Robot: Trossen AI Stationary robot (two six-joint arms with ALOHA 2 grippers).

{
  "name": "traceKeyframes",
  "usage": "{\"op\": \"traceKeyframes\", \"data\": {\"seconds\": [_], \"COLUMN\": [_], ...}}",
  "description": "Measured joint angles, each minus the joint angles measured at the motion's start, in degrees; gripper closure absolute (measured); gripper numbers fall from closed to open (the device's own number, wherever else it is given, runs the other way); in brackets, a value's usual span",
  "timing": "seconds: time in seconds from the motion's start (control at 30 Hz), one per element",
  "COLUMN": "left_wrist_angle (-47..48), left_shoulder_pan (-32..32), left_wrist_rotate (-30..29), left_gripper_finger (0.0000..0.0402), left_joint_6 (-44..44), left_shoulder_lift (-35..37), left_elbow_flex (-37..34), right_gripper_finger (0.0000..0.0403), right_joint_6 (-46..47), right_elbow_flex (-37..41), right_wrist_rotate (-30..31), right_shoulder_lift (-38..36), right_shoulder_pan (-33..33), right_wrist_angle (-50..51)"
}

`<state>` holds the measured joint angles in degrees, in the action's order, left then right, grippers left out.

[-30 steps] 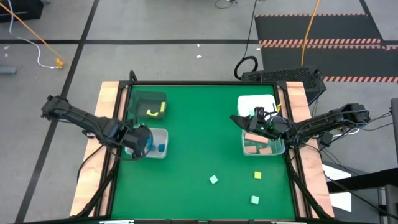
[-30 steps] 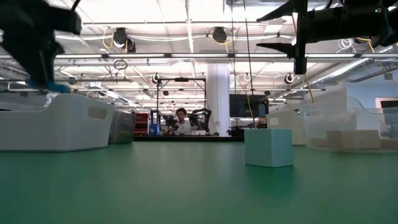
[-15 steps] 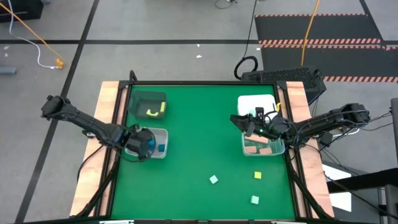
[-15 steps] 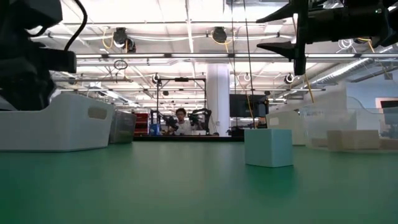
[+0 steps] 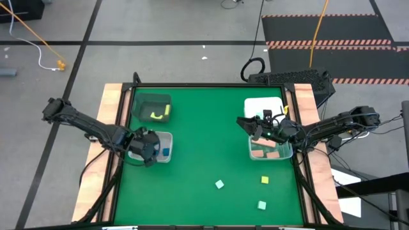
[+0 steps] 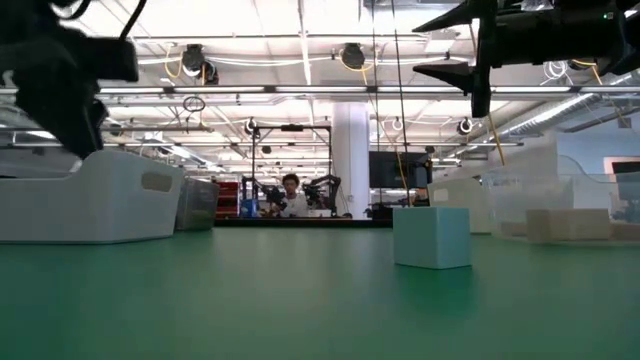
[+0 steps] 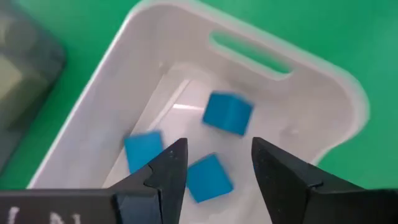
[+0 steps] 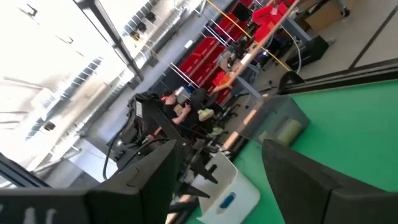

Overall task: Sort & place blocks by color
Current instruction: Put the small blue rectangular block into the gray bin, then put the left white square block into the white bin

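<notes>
1. The left gripper [image 5: 148, 145] is hovering over the white bin [image 5: 167, 136] at the left side of the green table [image 5: 204, 128], its fingers [image 7: 168, 168] spread apart and holding nothing.
2. Three blue blocks are lying in that white bin [image 7: 311, 81]: one blue cube [image 7: 227, 112] toward the handle end, a second blue block [image 7: 143, 149] beside the left finger, and a third blue block [image 7: 209, 178] showing between the two fingers.
3. The right gripper [image 5: 254, 130] is hanging above the clear bin [image 5: 285, 152] at the right side of the table, its fingers [image 8: 298, 168] standing wide apart with nothing between them.
4. Salmon-pink blocks [image 5: 263, 144] are lying inside the clear bin, just below the right gripper.
5. A dark bin [image 5: 153, 101] at the far left is holding yellow blocks [image 5: 157, 115], and a white bin [image 5: 263, 105] is sitting behind the clear one.
6. Three blocks are sitting loose on the near part of the table, well apart from the bins: a mint-green cube [image 5: 220, 184], a yellow cube [image 5: 264, 181] and another mint-green cube [image 5: 261, 205].
7. A mint-green cube [image 6: 432, 237] is standing upright on the mat in the low view, with a person [image 6: 291, 195] sitting far off in the room behind it.
</notes>
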<state>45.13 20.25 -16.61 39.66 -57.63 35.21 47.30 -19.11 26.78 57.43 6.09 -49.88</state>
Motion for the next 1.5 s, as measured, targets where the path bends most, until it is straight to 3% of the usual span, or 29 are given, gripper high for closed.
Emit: {"op": "traceKeyframes", "data": {"seconds": [0.2,0.43,0.63,0.73,0.9,1.1,1.2,1.5], "left_wrist_angle": [-1.9,-16.1,-27.3,-29.8,-30.2,-32.6,-34.0,-41.5], "left_shoulder_pan": [0.0,0.0,0.0,0.0,-0.3,-0.3,-0.3,-0.2], "left_wrist_rotate": [-0.1,-1.5,-1.9,-2.0,-2.1,-2.1,-2.1,-2.0], "left_gripper_finger": [0.0241,0.0257,0.0266,0.0264,0.0266,0.0266,0.0266,0.0266], "left_joint_6": [-2.3,-2.7,-10.2,-12.8,-11.3,-8.6,-7.0,1.1], "left_shoulder_lift": [0.0,0.0,0.0,0.0,-0.1,-0.1,-0.1,-0.1], "left_elbow_flex": [5.4,6.4,6.4,6.4,6.4,6.4,6.4,6.4], "right_gripper_finger": [0.0179,0.0179,0.0179,0.0179,0.0179,0.0179,0.0179,0.0179], "right_joint_6": [6.2,10.3,-1.6,-7.4,-14.3,-16.8,-18.1,-25.5], "right_elbow_flex": [0.0,0.0,-0.2,-3.1,-11.6,-25.0,-29.7,-32.2], "right_wrist_rotate": [0.1,0.1,-3.2,-7.5,-12.5,-16.6,-18.3,-24.6], "right_shoulder_lift": [0.0,0.0,0.0,-0.3,-0.7,0.0,1.5,10.6], "right_shoulder_pan": [-0.1,-0.1,-0.1,-0.1,0.4,0.4,1.0,4.8], "right_wrist_angle": [-5.3,-7.9,-20.1,-19.7,-3.6,36.1,49.7,55.9]}}
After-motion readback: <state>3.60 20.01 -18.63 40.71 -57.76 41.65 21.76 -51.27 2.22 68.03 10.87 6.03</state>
